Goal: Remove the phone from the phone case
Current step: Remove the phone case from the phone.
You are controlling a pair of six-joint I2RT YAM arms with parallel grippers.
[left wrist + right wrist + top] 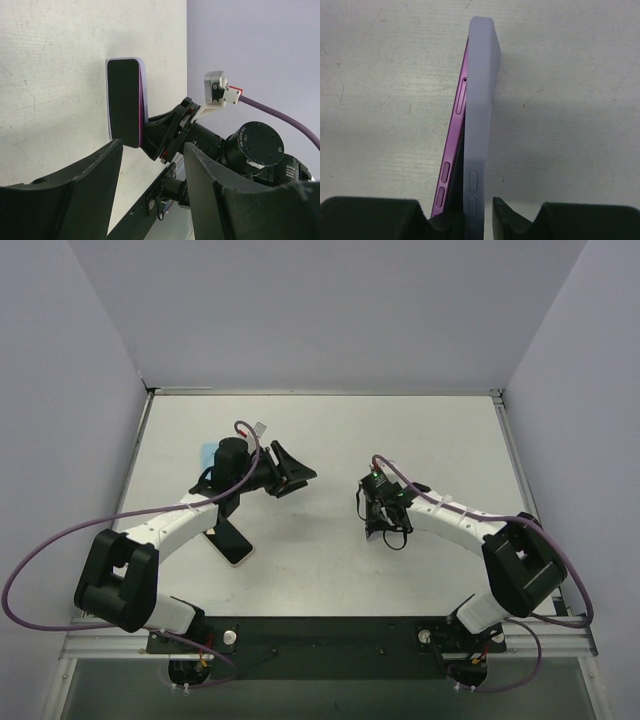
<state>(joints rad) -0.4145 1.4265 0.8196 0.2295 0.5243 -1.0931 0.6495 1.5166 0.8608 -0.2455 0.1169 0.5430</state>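
My right gripper (474,214) is shut on the near end of a lavender phone case (480,100) and holds it on edge above the table. The purple phone (454,131) has come away from the case at the gripper end and still sits in it at the far end. In the left wrist view the phone's black screen (124,100) faces the camera, with the case rim (144,82) behind it and the right gripper (165,132) to its right. My left gripper (152,150) is open and empty. In the top view the left gripper (290,472) faces the right gripper (383,508).
A dark flat slab with a pale rim (230,540) lies on the white table (330,570) beside the left forearm. Grey walls stand at the back and on both sides. Purple cables loop off both arms.
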